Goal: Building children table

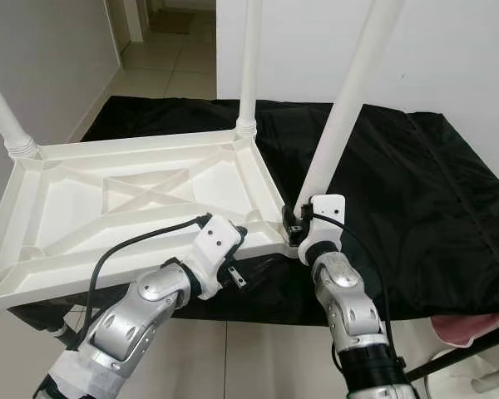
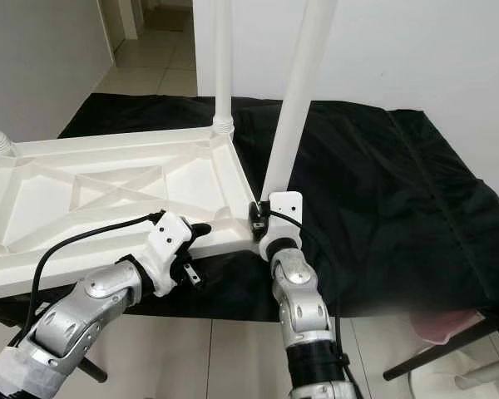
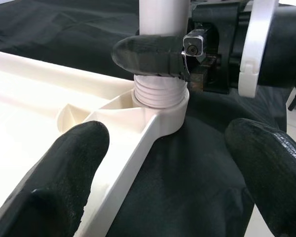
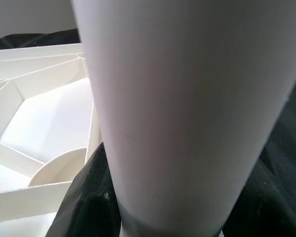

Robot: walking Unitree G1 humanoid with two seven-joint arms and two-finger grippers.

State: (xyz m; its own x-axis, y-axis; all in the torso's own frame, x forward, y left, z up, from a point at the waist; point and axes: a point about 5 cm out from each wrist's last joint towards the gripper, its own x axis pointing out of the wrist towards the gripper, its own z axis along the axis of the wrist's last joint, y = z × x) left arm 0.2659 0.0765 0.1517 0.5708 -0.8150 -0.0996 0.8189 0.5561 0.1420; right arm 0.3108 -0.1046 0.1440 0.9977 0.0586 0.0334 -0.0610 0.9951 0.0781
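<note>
A white plastic table top [image 1: 75, 199] lies upside down on a black cloth. White legs stand up from its far left corner [image 1: 4, 116] and far right corner [image 1: 249, 66]. A third leg [image 1: 341, 116] rises, tilted to the right, from the threaded socket [image 3: 160, 101] at the near right corner. My right gripper [image 1: 298, 223] is shut on the base of this leg, and one of its fingers [image 3: 148, 54] presses against it just above the threads. My left gripper [image 3: 172, 182] is open just left of that corner, astride the front rim, one finger [image 3: 64, 173] over the top's inside, the other [image 3: 266, 168] over the cloth.
The black cloth [image 1: 416, 208] covers a low platform that runs to the right and far side. A white wall [image 1: 449, 50] stands behind it, with a tiled floor [image 1: 166, 58] and a doorway at the far left. Something pink [image 1: 470, 328] lies at the lower right.
</note>
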